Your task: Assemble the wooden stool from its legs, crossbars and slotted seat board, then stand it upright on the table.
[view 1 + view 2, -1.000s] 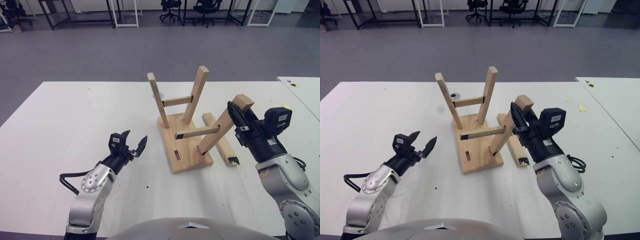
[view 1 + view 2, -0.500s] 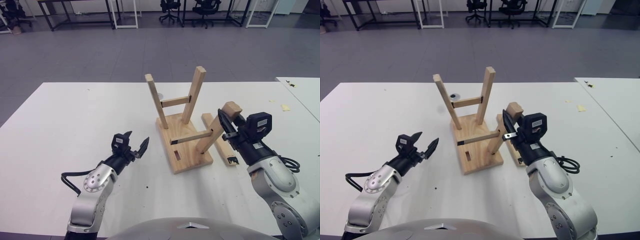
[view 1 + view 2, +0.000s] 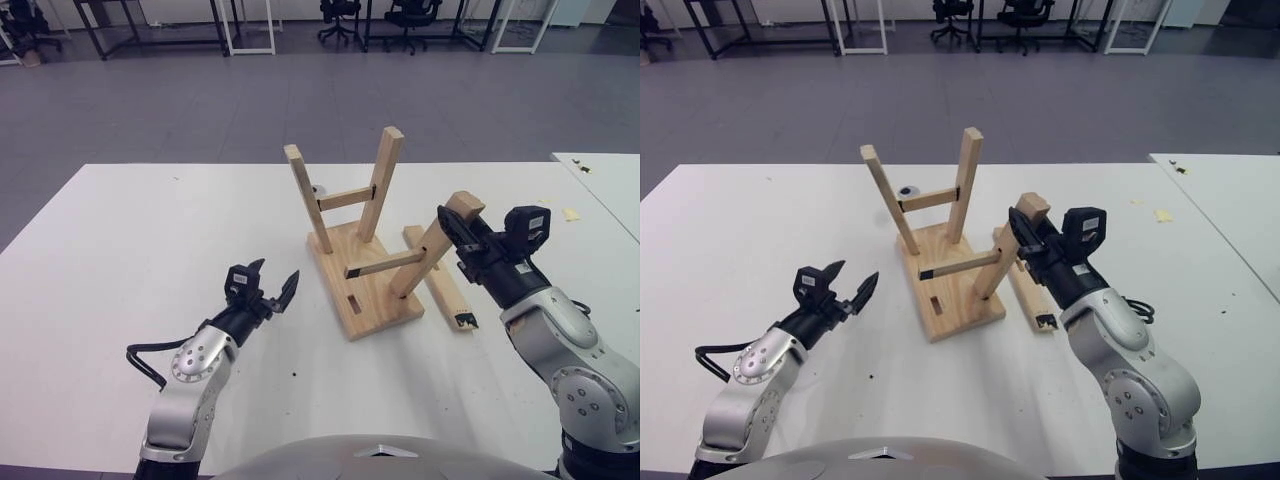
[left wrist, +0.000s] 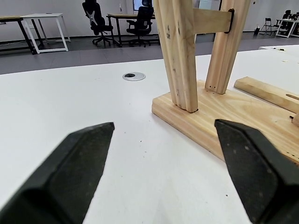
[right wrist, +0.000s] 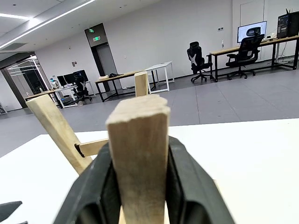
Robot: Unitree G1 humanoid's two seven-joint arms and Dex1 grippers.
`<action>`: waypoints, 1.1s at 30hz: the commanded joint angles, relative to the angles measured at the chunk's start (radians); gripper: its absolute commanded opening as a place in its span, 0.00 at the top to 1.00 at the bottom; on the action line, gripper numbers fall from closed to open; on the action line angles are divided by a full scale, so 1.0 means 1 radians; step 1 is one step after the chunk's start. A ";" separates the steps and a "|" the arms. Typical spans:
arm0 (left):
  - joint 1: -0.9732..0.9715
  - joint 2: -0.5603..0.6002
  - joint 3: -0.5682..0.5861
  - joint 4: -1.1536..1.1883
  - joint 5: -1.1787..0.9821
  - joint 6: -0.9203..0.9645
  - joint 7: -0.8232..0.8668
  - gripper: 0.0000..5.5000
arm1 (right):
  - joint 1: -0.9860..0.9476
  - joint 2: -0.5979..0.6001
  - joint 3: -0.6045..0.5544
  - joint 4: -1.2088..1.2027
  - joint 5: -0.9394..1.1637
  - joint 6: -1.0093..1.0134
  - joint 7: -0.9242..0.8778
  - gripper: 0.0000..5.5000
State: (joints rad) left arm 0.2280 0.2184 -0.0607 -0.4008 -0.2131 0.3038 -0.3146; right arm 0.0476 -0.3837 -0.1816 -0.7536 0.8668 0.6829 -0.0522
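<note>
Altogether four legs (image 3: 378, 185), one in right pincer (image 3: 449, 227), two crossbars (image 3: 346, 198), one seat board (image 3: 377, 306)

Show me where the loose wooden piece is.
The loose piece lies flat on the table, right of the seat board, under the leg in the right gripper.

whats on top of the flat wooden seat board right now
Two standing wooden legs joined by a crossbar, plus a third leaning leg gripped by the right tool. One empty slot shows; the slots under the legs are covered.
</note>
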 commanded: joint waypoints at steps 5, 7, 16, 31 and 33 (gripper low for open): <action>-0.034 -0.008 -0.005 0.031 0.021 -0.027 0.010 0.28 | -0.086 -0.007 -0.044 0.028 0.076 0.002 0.027 0.58; -0.041 -0.016 -0.005 0.042 0.026 -0.036 0.013 0.28 | -0.094 -0.019 -0.054 0.030 0.095 0.009 0.041 0.53; -0.086 -0.073 -0.018 0.129 0.051 -0.113 0.045 0.28 | -0.378 -0.160 -0.332 0.332 0.492 -0.010 0.023 0.34; -0.148 -0.075 -0.021 0.204 0.062 -0.139 0.030 0.28 | -0.111 -0.256 0.214 0.674 -0.251 0.043 0.381 0.34; -0.153 -0.076 -0.023 0.212 0.064 -0.142 0.030 0.28 | -0.119 -0.248 0.238 0.685 -0.308 0.046 0.374 0.34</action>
State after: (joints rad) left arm 0.0927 0.1406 -0.0815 -0.2016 -0.1547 0.1684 -0.2803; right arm -0.0597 -0.6442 0.0368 -0.0860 0.6031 0.7145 0.3241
